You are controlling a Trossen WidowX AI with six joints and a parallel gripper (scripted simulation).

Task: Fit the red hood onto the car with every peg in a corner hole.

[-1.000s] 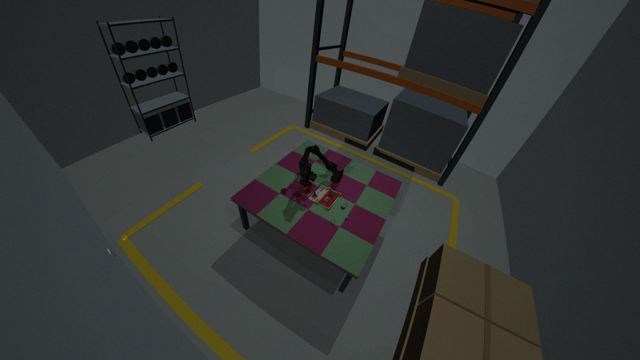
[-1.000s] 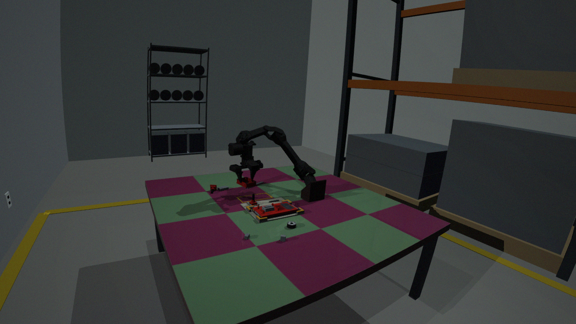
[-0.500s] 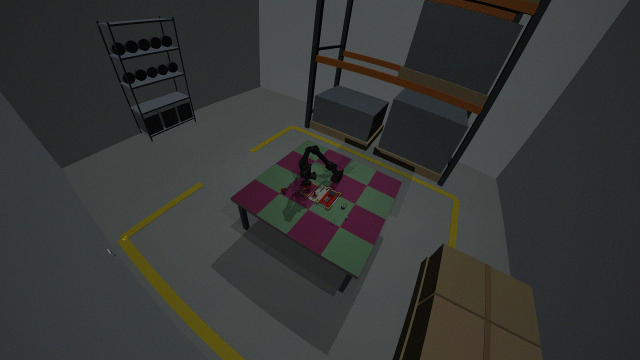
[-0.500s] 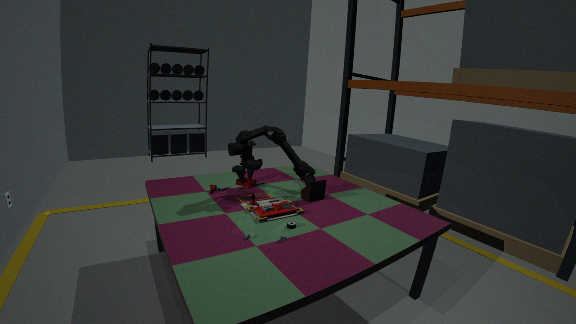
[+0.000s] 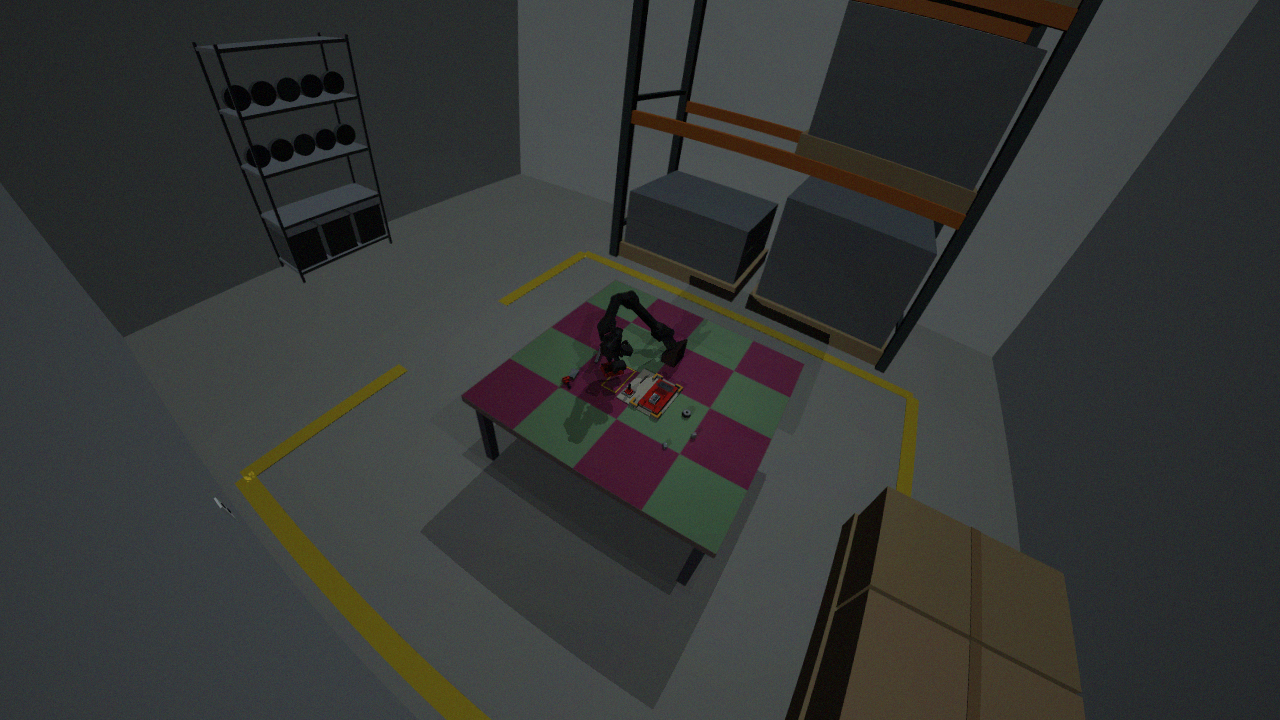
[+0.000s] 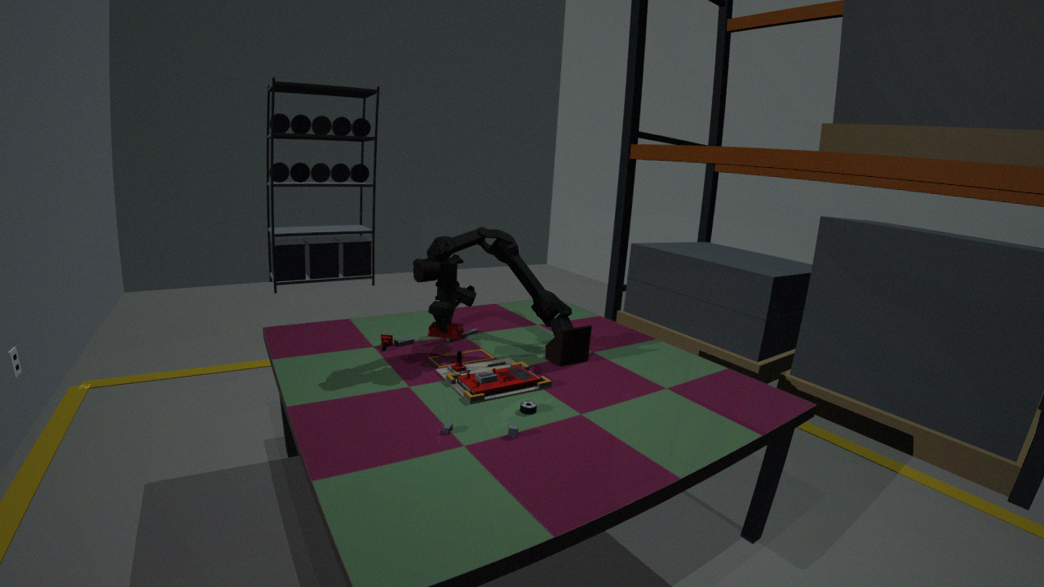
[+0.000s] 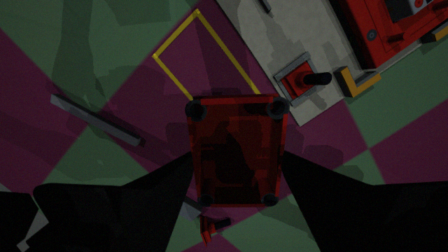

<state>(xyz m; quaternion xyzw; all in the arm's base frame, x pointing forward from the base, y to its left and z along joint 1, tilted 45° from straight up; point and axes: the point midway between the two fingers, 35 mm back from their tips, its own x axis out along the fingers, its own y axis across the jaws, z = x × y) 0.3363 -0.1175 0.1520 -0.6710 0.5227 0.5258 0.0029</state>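
The red hood [image 5: 613, 368] [image 6: 446, 332] [image 7: 232, 140] is held above the table, away from the chassis. Dark round bosses show at its corners in the wrist view. My gripper [image 7: 236, 155] is shut on the hood, one black finger on each long side. The red chassis [image 5: 662, 404] [image 6: 510, 381] [image 7: 367, 52] sits in the jig, partly cut off in the wrist view. The grey engine block [image 6: 485, 377] stands on its deck. The pegs are too small to make out clearly. The jig's pale board [image 7: 255, 35] has yellow corner brackets [image 7: 350, 84].
A red base with a black post [image 6: 458, 363] [image 7: 295, 82] stands on the board. Beside the board is a yellow outline [image 7: 227, 54]. A grey bar [image 7: 94, 119] and another red part [image 6: 386, 340] [image 7: 206, 231] lie near the hood. A wheel [image 5: 686, 413] [image 6: 528, 407] lies beyond the chassis.
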